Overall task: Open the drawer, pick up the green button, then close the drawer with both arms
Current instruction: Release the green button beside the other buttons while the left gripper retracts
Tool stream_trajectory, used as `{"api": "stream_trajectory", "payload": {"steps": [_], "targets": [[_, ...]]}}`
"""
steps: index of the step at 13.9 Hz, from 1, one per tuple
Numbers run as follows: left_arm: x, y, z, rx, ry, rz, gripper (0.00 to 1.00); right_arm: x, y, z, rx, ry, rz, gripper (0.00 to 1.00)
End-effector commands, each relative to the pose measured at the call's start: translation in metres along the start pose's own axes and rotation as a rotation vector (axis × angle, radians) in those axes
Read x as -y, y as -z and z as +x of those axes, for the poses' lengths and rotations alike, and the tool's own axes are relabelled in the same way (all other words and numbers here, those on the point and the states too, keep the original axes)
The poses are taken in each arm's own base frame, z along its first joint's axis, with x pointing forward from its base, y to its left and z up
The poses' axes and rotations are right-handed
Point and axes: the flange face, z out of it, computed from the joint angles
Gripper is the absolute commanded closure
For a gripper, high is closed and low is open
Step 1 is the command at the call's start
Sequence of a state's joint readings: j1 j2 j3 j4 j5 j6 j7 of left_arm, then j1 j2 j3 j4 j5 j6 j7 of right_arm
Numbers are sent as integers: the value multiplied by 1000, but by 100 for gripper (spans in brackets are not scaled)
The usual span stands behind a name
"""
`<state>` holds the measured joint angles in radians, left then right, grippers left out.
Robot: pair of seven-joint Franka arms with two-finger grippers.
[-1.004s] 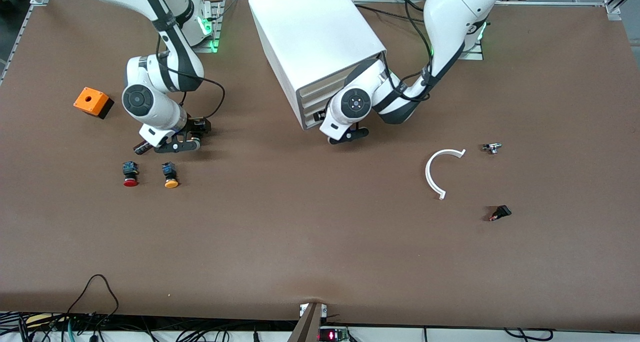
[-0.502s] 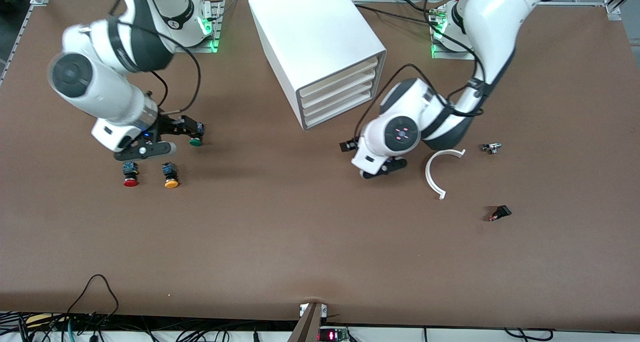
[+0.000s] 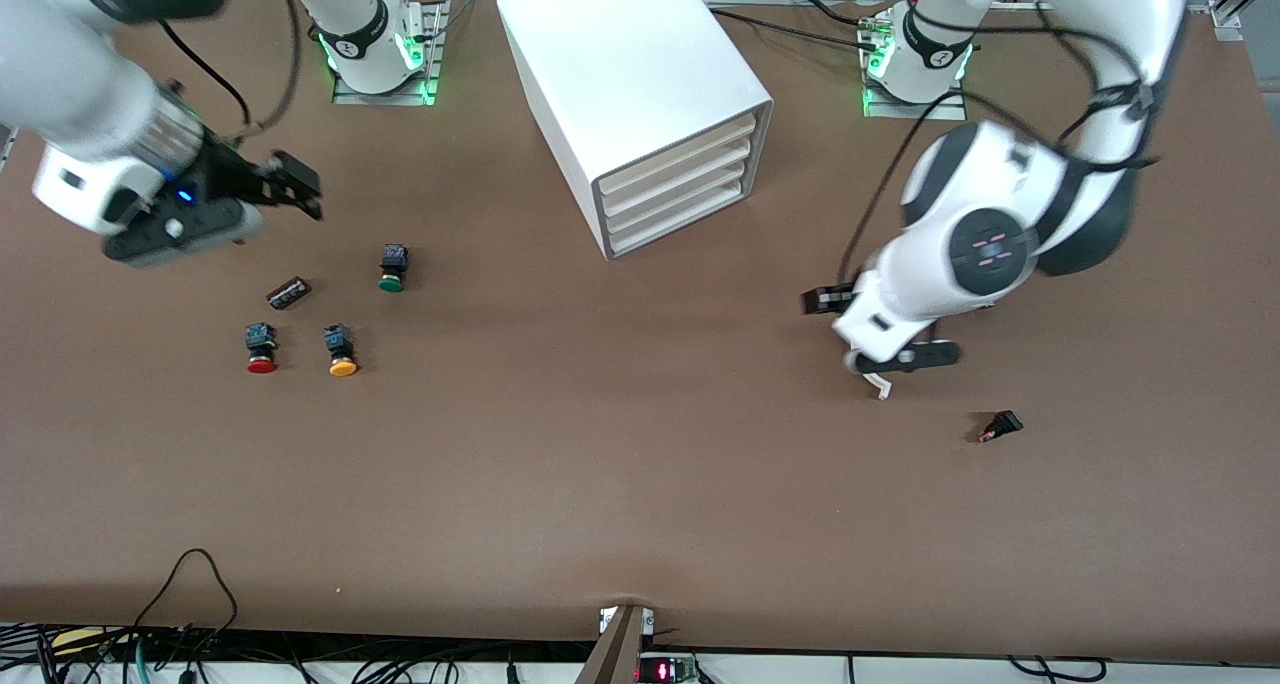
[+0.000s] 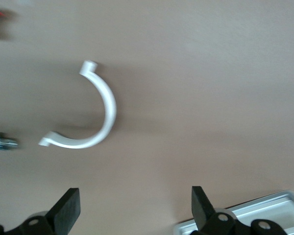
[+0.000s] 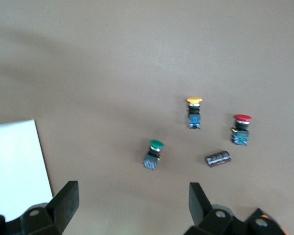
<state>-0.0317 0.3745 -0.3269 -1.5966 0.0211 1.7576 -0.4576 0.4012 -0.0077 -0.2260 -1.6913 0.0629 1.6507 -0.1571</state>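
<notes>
Both arms have risen and swung outward since half a second ago, and you can see the green button (image 3: 392,268) now lying alone on the table, released by the right gripper (image 3: 290,186), which had already let go of it on that spot by then. That gripper now hangs over bare table toward the right arm's end, its fingers spread wide and empty; the right wrist view confirms the two black fingertips (image 5: 67,198) well apart with nothing between them. You will find the green button farther from the front camera than the yellow-capped button (image 3: 341,351) and the red-capped button (image 3: 260,349), with a small dark cylinder (image 3: 288,291) lying near all three. The left gripper (image 3: 905,357) has moved away from the cabinet (image 3: 630,94) and is now over the white curved piece (image 4: 88,110), its fingers also wide apart and holding nothing. Note that the lowest drawer (image 3: 680,230) sits flush with the identical fronts above it, closed. A small black connector (image 3: 1000,426) lies near the left arm's end of the table. Broad bare brown tabletop (image 3: 640,484) stretches between the button group and the curved piece and along the whole edge nearest the front camera, leaving you open room there.
</notes>
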Motion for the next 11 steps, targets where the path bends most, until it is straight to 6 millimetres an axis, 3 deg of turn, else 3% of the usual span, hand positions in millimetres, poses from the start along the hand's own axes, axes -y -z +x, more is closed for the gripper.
{"api": "stream_trajectory", "payload": {"steps": [1,5,8,11], "targets": [[62,25,-21,-35,-40,25,0,-28,18,-20,-2,79,-7,1],[128,66,-45,-77,-41,44,0,-54,24,-27,-5,138,-55,1],[171,86,-51,-88,-74,42,0,-52,31,-25,-21,147,-66,1],[193,98,-55,-107,-101,39,0,-55,40,-16,-44,130,-69,1]]}}
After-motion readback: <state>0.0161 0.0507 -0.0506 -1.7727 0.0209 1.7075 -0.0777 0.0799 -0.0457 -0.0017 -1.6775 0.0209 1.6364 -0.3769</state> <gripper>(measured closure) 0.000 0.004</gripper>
